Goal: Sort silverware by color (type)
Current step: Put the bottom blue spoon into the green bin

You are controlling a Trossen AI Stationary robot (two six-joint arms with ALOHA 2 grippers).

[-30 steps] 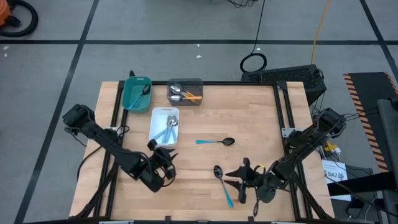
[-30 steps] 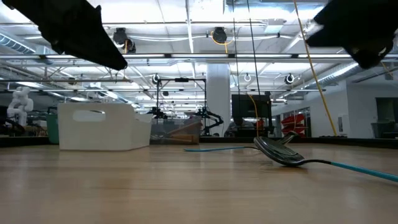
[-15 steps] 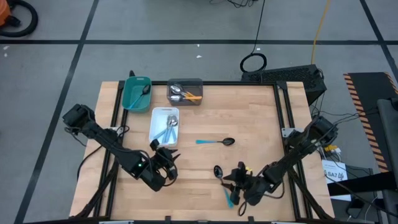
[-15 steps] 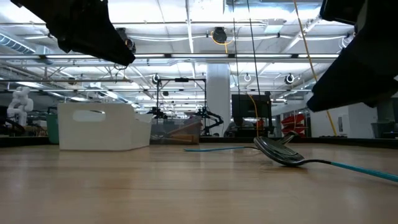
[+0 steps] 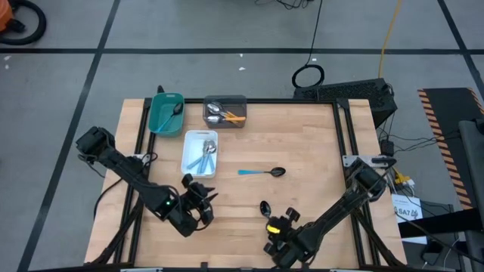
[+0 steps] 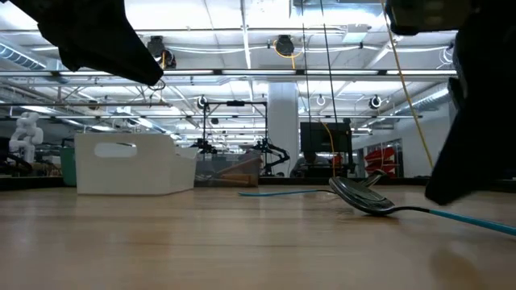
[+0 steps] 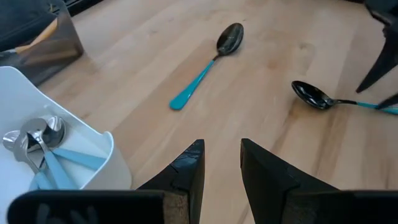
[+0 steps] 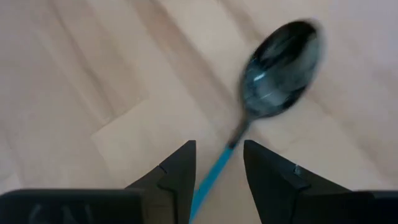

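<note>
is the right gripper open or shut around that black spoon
Open. In the right wrist view the right gripper shows a gap between its fingers, with the black spoon's blue handle lying on the table in that gap, not clamped.

1. Bare bench (image 5: pixel 302 136) lies right of the white tray (image 5: pixel 200 155).
2. Two blue-handled spoons (image 5: pixel 261 173) (image 5: pixel 265 208) lie mid-bench.
3. The right tool (image 5: pixel 281 236) hangs over the nearer spoon's handle.

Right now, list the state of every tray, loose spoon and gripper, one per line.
Teal tray: holds one spoon.
Grey tray: holds silver-bowled spoons, orange handles.
White tray: holds blue-handled spoons.
Far loose spoon: flat on the table.
Near loose spoon: flat, handle between open right gripper.
Left gripper: open, empty.
</note>
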